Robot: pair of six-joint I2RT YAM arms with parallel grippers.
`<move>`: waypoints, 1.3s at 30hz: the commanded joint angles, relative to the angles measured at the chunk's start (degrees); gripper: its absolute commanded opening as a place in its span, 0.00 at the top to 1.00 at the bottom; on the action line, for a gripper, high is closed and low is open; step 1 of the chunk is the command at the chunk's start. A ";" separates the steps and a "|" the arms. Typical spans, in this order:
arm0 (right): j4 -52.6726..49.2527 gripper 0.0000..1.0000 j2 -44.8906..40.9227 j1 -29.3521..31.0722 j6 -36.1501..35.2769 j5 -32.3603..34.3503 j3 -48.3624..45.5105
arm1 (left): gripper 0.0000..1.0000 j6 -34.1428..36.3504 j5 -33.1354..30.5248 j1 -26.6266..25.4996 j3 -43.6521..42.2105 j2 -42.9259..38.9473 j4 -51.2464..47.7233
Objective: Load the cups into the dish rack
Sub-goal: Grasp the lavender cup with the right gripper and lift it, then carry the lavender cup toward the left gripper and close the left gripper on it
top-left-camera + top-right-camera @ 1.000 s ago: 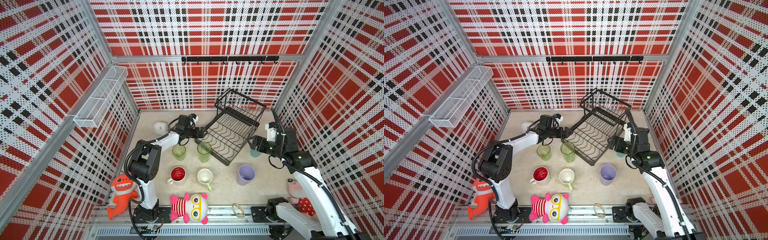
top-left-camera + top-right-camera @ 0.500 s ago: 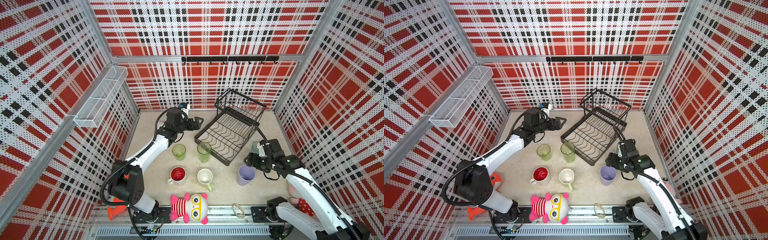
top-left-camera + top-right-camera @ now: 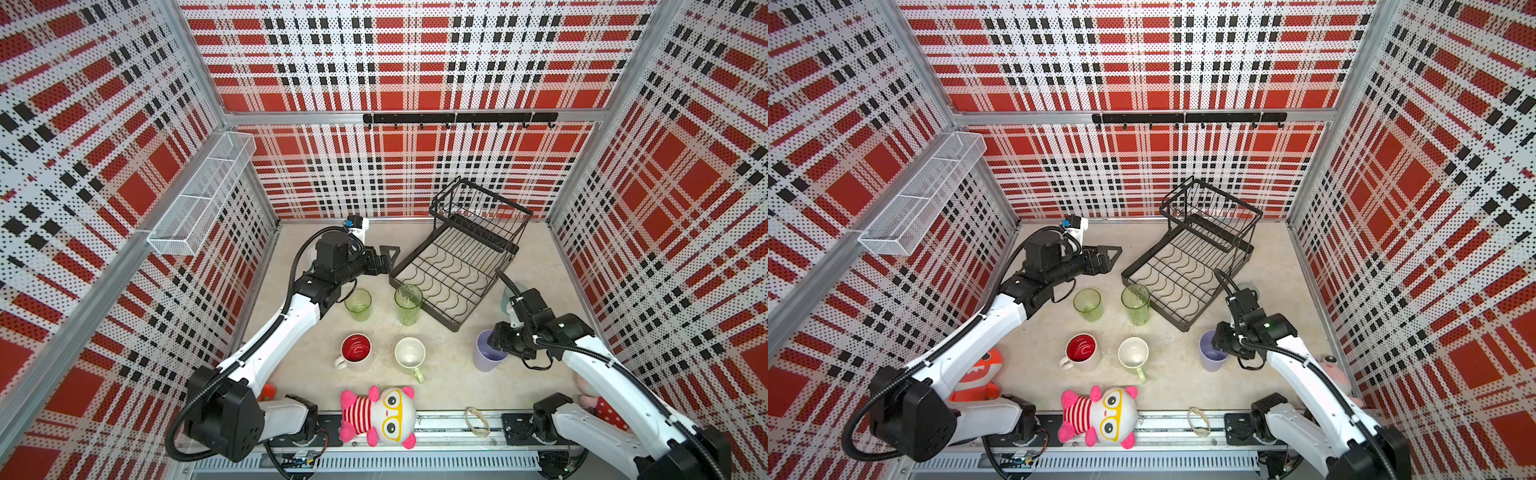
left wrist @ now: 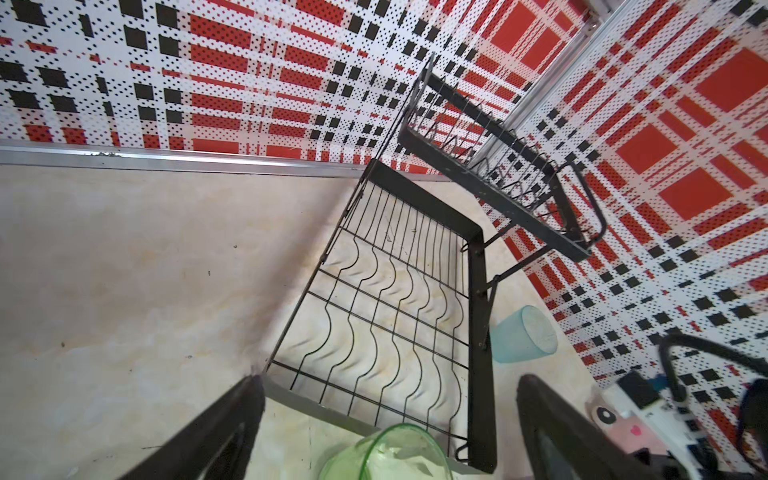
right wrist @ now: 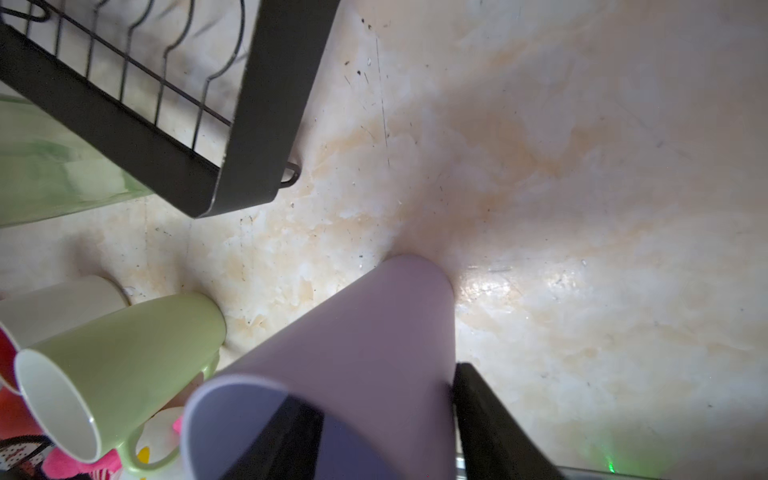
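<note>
The black wire dish rack (image 3: 484, 293) (image 3: 1150, 249) stands at the back with no cup in it. In front of it stand two green tumblers (image 3: 358, 305) (image 3: 408, 303), a white mug with red inside (image 3: 356, 352) and a pale green mug (image 3: 410, 353). A teal cup (image 4: 521, 336) sits by the rack's right side. My right gripper (image 3: 496, 340) (image 5: 380, 384) straddles the lavender tumbler's (image 3: 484, 355) (image 5: 365, 332) wall, one finger inside and one against the outside, jaws still apart. My left gripper (image 3: 386, 259) (image 4: 390, 382) hangs wide open and empty by the rack's left corner.
A pink-and-white doll (image 3: 378, 415) lies at the front edge beside a loose ring (image 3: 476, 419). An orange shark toy (image 3: 976, 374) sits front left and a pink plush (image 3: 598, 409) front right. A white mesh shelf (image 3: 203, 195) hangs on the left wall.
My right gripper came down from beside the rack to the lavender tumbler and its jaws narrowed over the rim. The left arm drew back from the rack and opened a little wider.
</note>
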 commanded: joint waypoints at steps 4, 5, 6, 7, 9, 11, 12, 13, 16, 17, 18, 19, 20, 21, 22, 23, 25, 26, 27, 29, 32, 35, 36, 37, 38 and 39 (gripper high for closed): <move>-0.64 0.65 3.61 2.48 -1.58 2.04 3.39 | 0.01 -2.90 3.50 -0.43 -0.42 -4.65 0.63; -0.23 0.68 3.70 2.49 -1.83 1.33 3.16 | 0.01 -3.09 3.85 -0.43 -0.42 -4.83 0.82; 0.14 0.72 3.83 2.46 -1.95 0.62 2.99 | 0.01 -3.58 4.41 -0.31 -0.42 -4.98 1.11; 0.22 0.76 3.96 2.46 -2.03 0.12 2.92 | 0.01 -4.16 4.87 -0.34 -0.34 -4.92 1.38; 0.27 0.81 4.22 2.54 -2.22 -0.77 2.87 | 0.01 -5.81 6.07 -0.35 -0.36 -5.21 2.27; -0.08 0.83 4.31 2.58 -2.61 -0.97 2.96 | 0.01 -6.92 6.93 -0.34 -0.50 -5.55 3.35; -0.33 0.83 4.39 2.57 -2.90 -0.90 3.12 | 0.01 -7.30 7.13 -0.35 -0.61 -5.69 3.83; -0.64 0.84 4.52 2.55 -3.08 -0.81 3.22 | 0.01 -7.48 7.22 -0.35 -0.72 -5.84 4.08; -1.10 0.93 4.54 2.55 -4.10 -1.02 3.82 | 0.01 -7.86 7.29 -0.34 -0.60 -6.12 4.44; -1.19 0.95 4.25 2.58 -4.44 -1.29 4.17 | 0.01 -8.26 7.59 -0.35 -0.42 -6.11 4.59; -0.72 0.96 3.77 2.56 -5.06 -1.85 4.80 | 0.01 -9.21 8.11 -0.35 -0.31 -6.10 4.94; -0.18 0.97 2.96 2.72 -5.42 -2.38 5.18 | 0.01 -10.51 8.55 -0.35 -0.08 -6.17 5.24; 0.59 0.99 1.63 2.72 -5.77 -3.27 5.60 | 0.01 -12.81 8.97 -0.39 0.44 -6.24 5.36; 1.74 1.00 0.19 2.72 -6.23 -4.56 6.21 | 0.02 -15.54 9.78 -0.47 1.22 -6.40 5.45; 2.74 1.00 -1.24 2.72 -6.56 -5.79 6.78 | 0.02 -17.18 11.24 -0.60 1.91 -6.33 5.89; 4.03 0.99 -2.92 2.74 -7.12 -6.91 7.42 | 0.02 -18.52 13.12 -0.85 2.63 -6.34 6.55; 6.41 0.99 -5.93 2.72 -8.91 -8.35 8.69 | 0.02 -19.86 15.35 -1.21 4.00 -6.50 7.63; 8.06 0.99 -7.52 2.72 -9.51 -8.74 9.06 | 0.02 -20.41 16.18 -1.27 4.27 -6.59 8.61; 10.49 1.00 -8.99 2.77 -9.52 -9.03 9.07 | 0.02 -20.98 16.62 -1.14 4.25 -6.75 9.76; 16.58 1.00 -11.63 2.72 -9.39 -9.49 8.24 | 0.02 -22.41 15.00 -1.05 4.35 -6.81 9.95; 28.25 1.00 -15.98 2.72 -6.80 -8.92 4.75 | 0.02 -25.29 12.33 -1.03 5.47 -5.92 8.65; 45.88 1.00 -19.34 2.75 -6.74 -10.77 -1.15 | 0.02 -28.48 12.58 -1.61 5.26 -5.14 11.13; 52.91 1.00 -20.31 2.73 -8.00 -12.58 -3.99 | 0.02 -29.24 12.64 -2.11 5.15 -4.86 11.99; 59.59 1.00 -21.02 2.77 -8.79 -13.60 -6.85 | 0.02 -29.82 13.16 -2.55 5.07 -4.47 12.92; 66.81 1.00 -21.62 2.78 -9.47 -14.37 -10.12 | 0.02 -30.76 14.31 -3.15 5.04 -4.05 14.40; 72.76 1.00 -21.85 2.75 -9.52 -14.86 -12.71 | 0.02 -31.58 16.03 -3.72 5.03 -3.57 16.12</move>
